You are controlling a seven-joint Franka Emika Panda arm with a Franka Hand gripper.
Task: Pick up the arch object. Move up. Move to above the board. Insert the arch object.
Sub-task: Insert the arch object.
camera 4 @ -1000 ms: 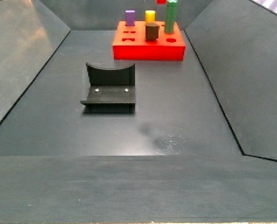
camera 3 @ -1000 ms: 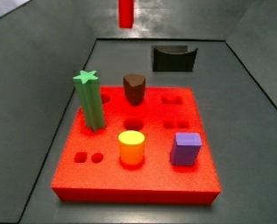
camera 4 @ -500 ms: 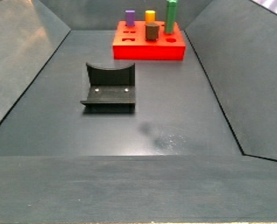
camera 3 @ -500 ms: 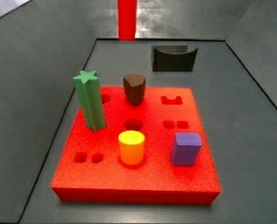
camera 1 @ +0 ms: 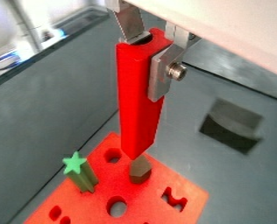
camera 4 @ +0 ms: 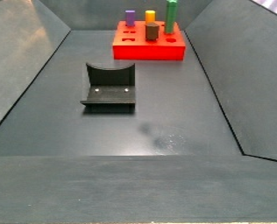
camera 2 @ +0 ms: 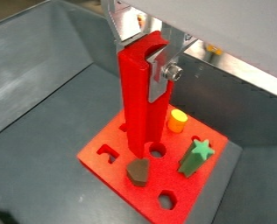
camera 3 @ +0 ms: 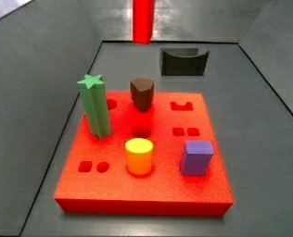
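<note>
Well, arch: can't pick it out in any view. Board point(camera 3: 149, 190) lies on worktop point(camera 4: 165, 131), carrying star peg point(camera 3: 95, 106), hex peg point(camera 3: 140, 93), yellow cyl. point(camera 3: 138, 155) & purple cube point(camera 3: 197, 156). Gripper point(camera 1: 147, 54) hangs above board, jaws closed on an upright red bar point(camera 1: 138, 101), lower end over the hex peg. Fixture point(camera 4: 110, 86) sits well apart from board.
</note>
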